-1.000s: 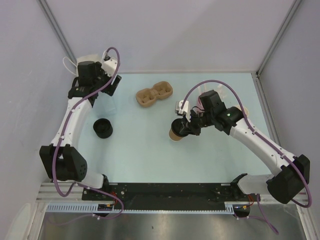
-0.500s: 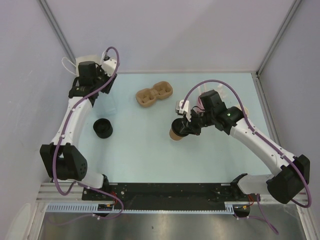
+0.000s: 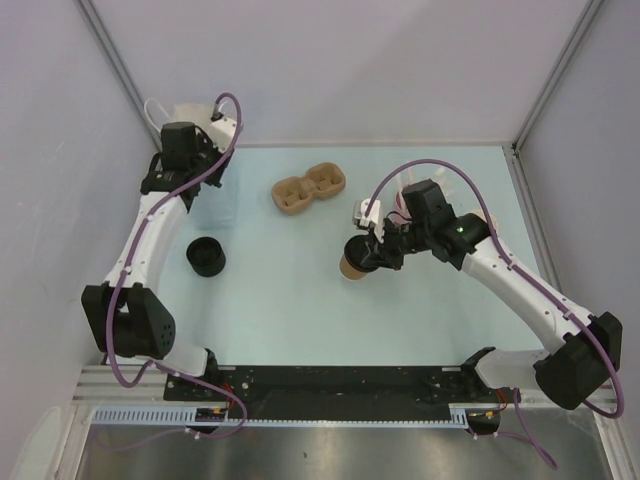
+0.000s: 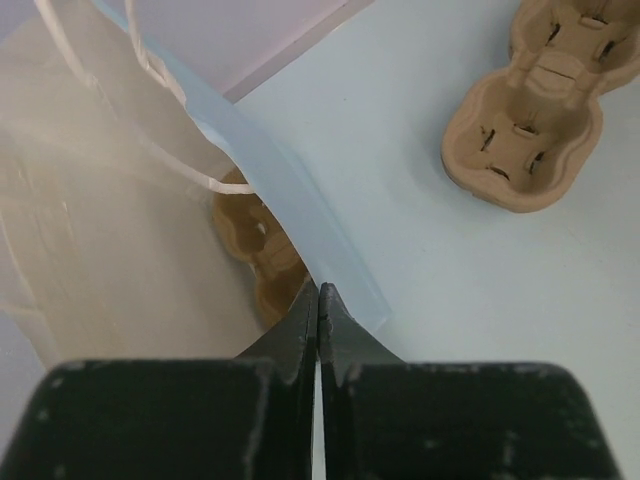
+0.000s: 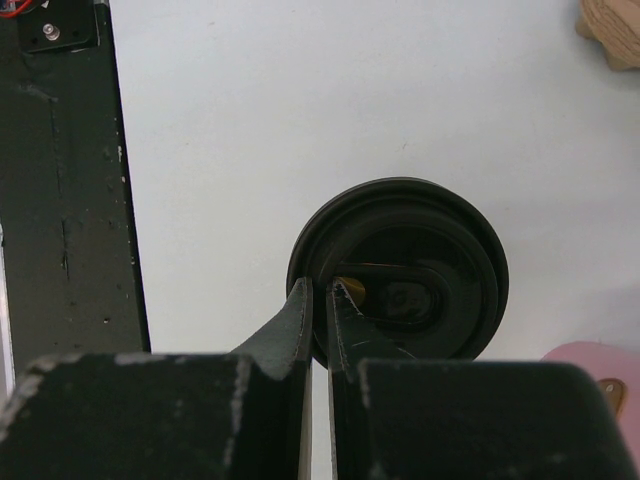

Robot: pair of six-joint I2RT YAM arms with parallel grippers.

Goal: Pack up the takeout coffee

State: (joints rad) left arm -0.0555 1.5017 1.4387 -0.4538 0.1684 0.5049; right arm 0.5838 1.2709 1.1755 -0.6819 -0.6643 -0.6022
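Observation:
The takeout coffee is a tan paper cup (image 3: 349, 267) with a black lid (image 5: 420, 262) on top, standing right of the table's middle. My right gripper (image 5: 320, 288) is shut on the lid's near rim, one finger outside it and one inside. In the top view that gripper (image 3: 366, 252) sits over the cup. At the far left, my left gripper (image 4: 318, 290) is shut on the edge of a translucent plastic bag (image 4: 120, 200) with white handles. A brown cup carrier (image 4: 258, 250) lies inside the bag.
A second brown two-cup carrier (image 3: 308, 188) lies on the table at the back middle, also seen in the left wrist view (image 4: 535, 120). A black round stack (image 3: 205, 256) sits at the left. A pink cup (image 5: 598, 375) stands close beside the coffee.
My left gripper has closed on the bag's edge and moved slightly to the right; the bag's handles have shifted with it. The right arm and the cup have hardly moved.

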